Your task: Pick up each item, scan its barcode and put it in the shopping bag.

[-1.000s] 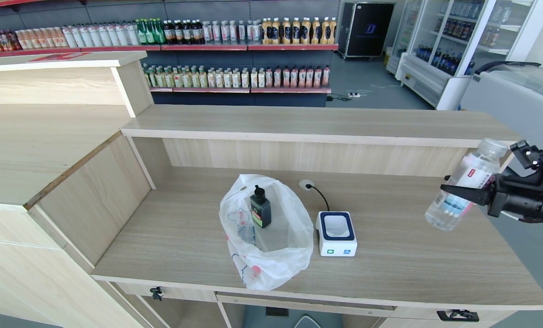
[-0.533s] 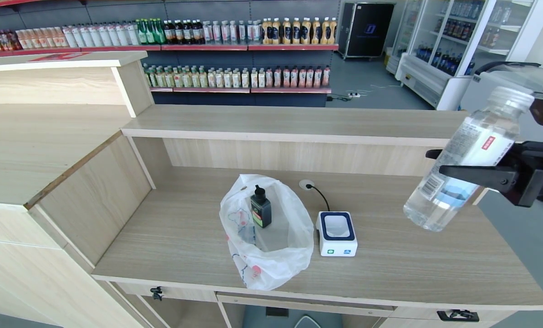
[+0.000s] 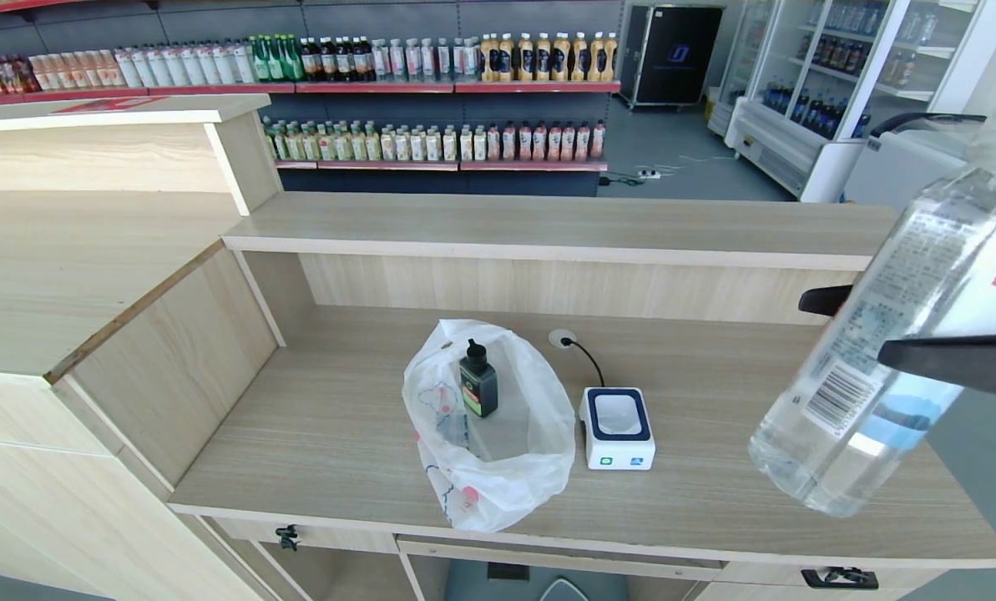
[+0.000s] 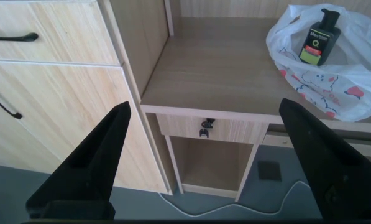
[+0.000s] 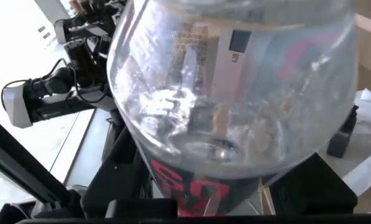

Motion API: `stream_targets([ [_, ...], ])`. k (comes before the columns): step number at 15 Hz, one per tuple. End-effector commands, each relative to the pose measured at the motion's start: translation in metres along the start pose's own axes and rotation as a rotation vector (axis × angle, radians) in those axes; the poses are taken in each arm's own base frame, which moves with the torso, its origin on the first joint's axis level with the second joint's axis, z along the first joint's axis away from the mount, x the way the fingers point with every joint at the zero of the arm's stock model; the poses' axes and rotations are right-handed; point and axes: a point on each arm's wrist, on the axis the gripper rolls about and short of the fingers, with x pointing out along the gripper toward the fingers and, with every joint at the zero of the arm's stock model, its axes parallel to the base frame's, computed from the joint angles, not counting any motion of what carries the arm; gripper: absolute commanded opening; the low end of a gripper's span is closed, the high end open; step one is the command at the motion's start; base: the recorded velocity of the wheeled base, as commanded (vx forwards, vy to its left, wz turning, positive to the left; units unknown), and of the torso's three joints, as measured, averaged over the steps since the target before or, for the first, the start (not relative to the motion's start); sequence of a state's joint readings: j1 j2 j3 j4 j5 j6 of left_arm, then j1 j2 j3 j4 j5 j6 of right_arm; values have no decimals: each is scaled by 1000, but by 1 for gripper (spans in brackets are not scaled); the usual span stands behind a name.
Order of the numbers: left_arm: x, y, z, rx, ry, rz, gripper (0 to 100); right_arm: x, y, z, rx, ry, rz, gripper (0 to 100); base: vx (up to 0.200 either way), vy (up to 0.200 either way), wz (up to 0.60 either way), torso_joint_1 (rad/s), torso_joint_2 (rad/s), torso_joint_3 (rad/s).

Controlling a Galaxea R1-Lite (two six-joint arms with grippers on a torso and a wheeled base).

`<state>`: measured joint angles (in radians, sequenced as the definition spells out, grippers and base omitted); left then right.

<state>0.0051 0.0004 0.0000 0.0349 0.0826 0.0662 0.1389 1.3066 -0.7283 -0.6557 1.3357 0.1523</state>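
- Your right claw (image 3: 894,332) is clamped round the tilted water bottle (image 3: 848,434), above the counter's (image 3: 715,401) right end;
- your left claw (image 4: 204,106) gapes wide, holding nothing;
- the shopping bag (image 3: 498,467) sits just left of the scanner (image 3: 619,427).

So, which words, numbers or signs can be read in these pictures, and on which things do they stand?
water bottle: fine print, a barcode and a red tag, too blurred to read.
black bottle: label too small to read.
scanner: two small icons, no words.
Nothing can be quoted.
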Motion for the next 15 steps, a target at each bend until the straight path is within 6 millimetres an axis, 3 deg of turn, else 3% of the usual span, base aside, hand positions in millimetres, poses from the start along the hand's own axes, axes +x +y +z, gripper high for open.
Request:
stream_targets([
  [1, 0, 0, 0, 0, 0, 1, 100, 2, 14, 6, -18, -3, 31, 0, 0, 0, 0, 0, 0, 0],
  [7, 0, 0, 0, 0, 0, 1, 100, 9, 33, 15, 40, 18, 90, 0, 0, 0, 0, 0, 0, 0],
  [15, 0, 0, 0, 0, 0, 0, 100, 24, 44, 10, -156, 18, 206, 0, 0, 0, 0, 0, 0, 0],
])
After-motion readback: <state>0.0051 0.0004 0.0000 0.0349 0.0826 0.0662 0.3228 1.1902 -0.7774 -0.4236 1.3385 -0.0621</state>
